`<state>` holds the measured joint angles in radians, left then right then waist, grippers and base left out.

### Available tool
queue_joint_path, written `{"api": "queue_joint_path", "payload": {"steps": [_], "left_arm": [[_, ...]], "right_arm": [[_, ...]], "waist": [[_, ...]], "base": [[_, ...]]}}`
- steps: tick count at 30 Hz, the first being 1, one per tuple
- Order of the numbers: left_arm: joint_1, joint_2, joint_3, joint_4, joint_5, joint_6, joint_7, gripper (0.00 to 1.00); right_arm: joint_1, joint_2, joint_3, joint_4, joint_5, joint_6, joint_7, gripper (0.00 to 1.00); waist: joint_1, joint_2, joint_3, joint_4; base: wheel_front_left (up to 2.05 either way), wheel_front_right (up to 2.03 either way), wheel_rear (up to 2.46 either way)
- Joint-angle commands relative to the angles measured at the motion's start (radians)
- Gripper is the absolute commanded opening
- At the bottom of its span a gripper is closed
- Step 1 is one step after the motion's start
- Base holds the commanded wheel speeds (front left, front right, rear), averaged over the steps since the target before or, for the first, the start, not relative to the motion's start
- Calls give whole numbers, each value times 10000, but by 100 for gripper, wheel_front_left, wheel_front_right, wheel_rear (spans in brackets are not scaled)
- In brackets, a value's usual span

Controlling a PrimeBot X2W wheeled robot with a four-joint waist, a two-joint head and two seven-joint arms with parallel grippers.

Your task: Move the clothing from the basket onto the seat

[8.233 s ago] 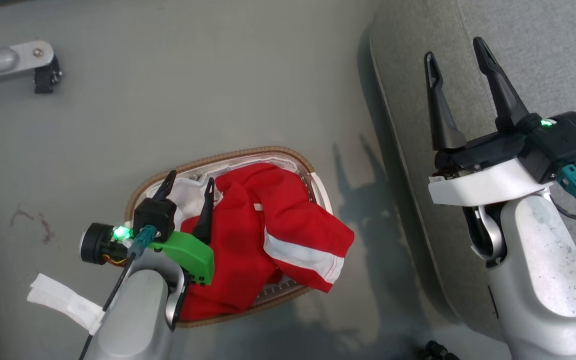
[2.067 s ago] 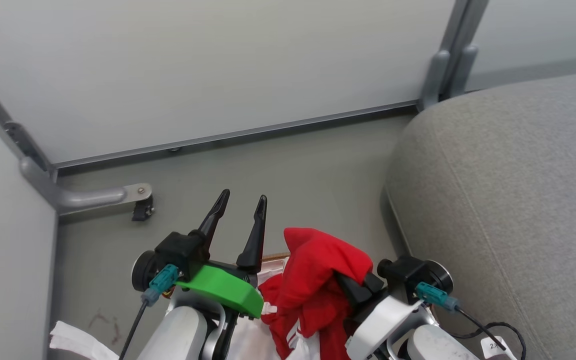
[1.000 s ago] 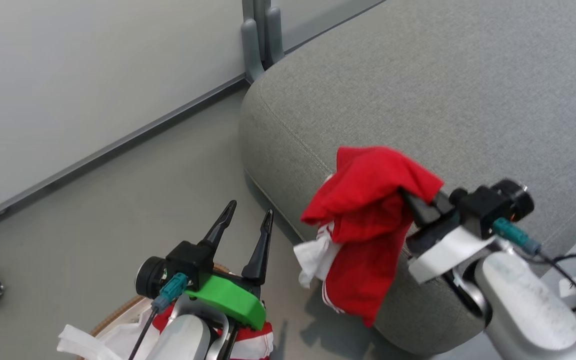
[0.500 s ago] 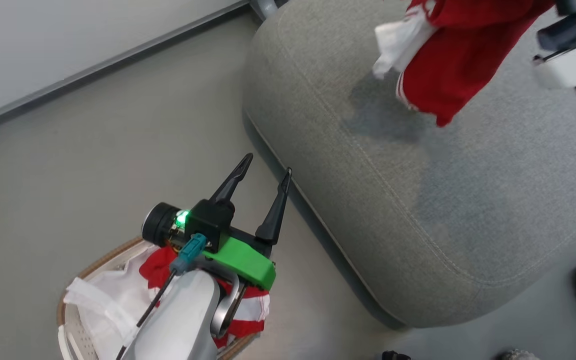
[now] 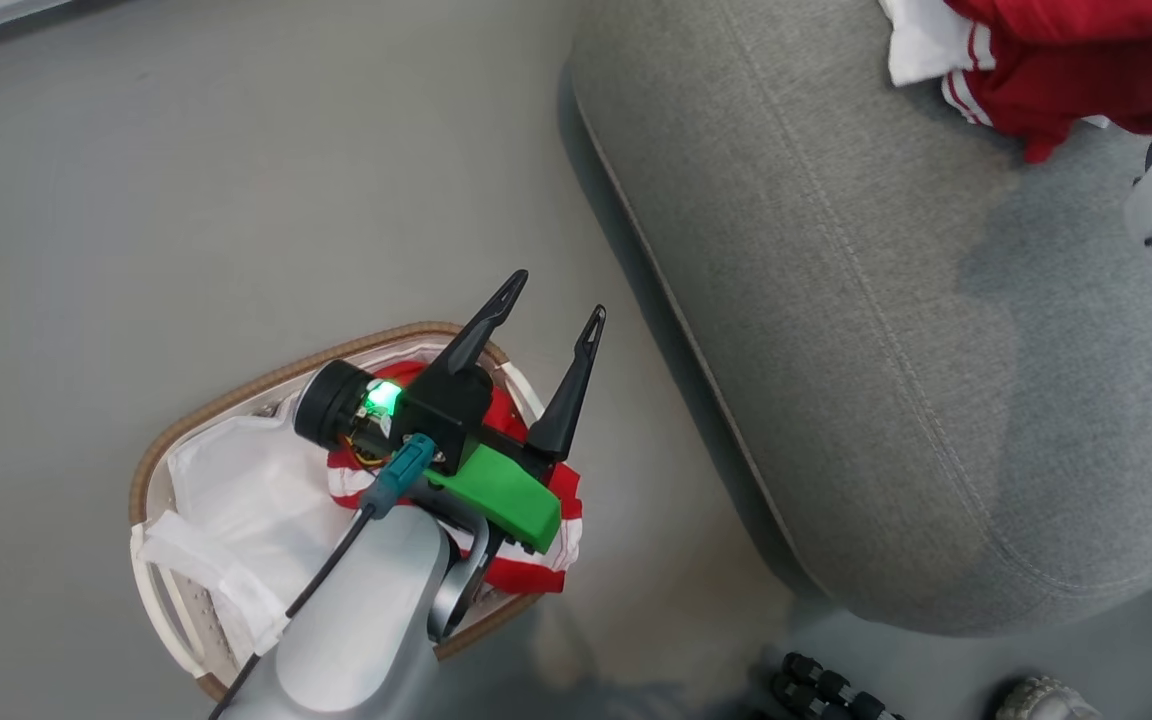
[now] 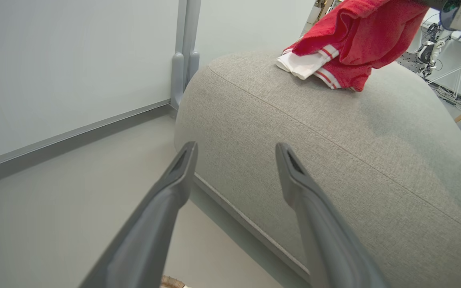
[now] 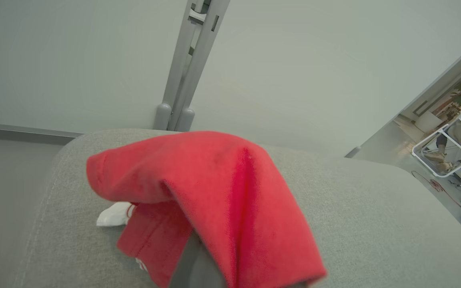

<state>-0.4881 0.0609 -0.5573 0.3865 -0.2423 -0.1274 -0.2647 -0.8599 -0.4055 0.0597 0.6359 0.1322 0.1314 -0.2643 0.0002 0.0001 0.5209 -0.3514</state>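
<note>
Red clothing (image 5: 1066, 70) hanging from right gripper (image 7: 196, 270), jaws pressing together on the cloth, fingertips hiding under it; lower folds touching the seat (image 5: 836, 300) near its far end. Observing left gripper (image 5: 557, 294) hovering over the basket (image 5: 141, 480), jaws standing spread, gripping nothing. Noting second striped garment (image 5: 536, 570) lying inside basket.

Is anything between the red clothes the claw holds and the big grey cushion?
No, nothing visible. The red clothing hangs right over the grey seat, and its white-striped lower end lies on the fabric.
</note>
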Motion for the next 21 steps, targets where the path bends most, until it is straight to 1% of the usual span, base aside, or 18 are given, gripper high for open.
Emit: {"api": "queue_joint_path", "payload": {"steps": [1, 2, 3, 4, 5, 6, 7, 8, 9, 16, 21], "left_arm": [[-197, 112, -34, 7, 25, -52, 5, 100], [-178, 108, -57, 20, 6, -52, 5, 100], [-147, 111, -66, 42, -20, -53, 5, 100], [-110, 113, -65, 69, -36, -53, 5, 100], [-46, 106, -56, 103, -67, -53, 5, 100], [18, 99, -42, 134, -99, -53, 5, 100], [85, 88, -31, 177, -124, -53, 5, 100], [128, 81, -1, 212, -135, -53, 5, 100], [170, 69, 32, 252, -152, -53, 5, 100], [562, -8, 206, 300, -303, -54, 5, 100], [984, -68, 235, 251, -377, -53, 5, 100]], "right_arm": [[203, 93, -185, 247, -149, -14, -2, 0], [377, 205, -374, 470, -194, -14, -2, 0], [531, 279, -548, 612, -255, -14, -2, 15], [676, 329, -664, 707, -335, -14, -2, 20], [880, 426, -804, 757, -420, -14, -2, 33], [1053, 512, -914, 769, -495, -14, -2, 39], [1246, 584, -1088, 751, -575, -14, -2, 50], [1407, 636, -1217, 731, -640, -14, -2, 82], [1648, 720, -1310, 704, -729, -14, -2, 100], [3188, 1090, -1890, 398, -776, -14, -2, 100], [4298, 1375, -2211, -213, -746, -14, -2, 100]], "waist": [[-2, -1, 429, 460], [-2, -1, 421, 480], [-2, -1, 399, 490], [-2, -1, 358, 488], [-2, -1, 286, 476], [-2, -1, 207, 463], [-2, -1, 111, 451], [-2, -1, 13, 434], [-2, -1, -104, 415], [-2, -1, -1079, 321], [-2, -1, -1786, 323]], "base": [[0, 0, 0], [0, 0, 0], [0, 0, 0], [0, 0, 0], [0, 0, 0], [0, 0, 0], [0, 0, 0], [0, 0, 0], [0, 0, 0], [0, 0, 0], [0, 0, 0]]}}
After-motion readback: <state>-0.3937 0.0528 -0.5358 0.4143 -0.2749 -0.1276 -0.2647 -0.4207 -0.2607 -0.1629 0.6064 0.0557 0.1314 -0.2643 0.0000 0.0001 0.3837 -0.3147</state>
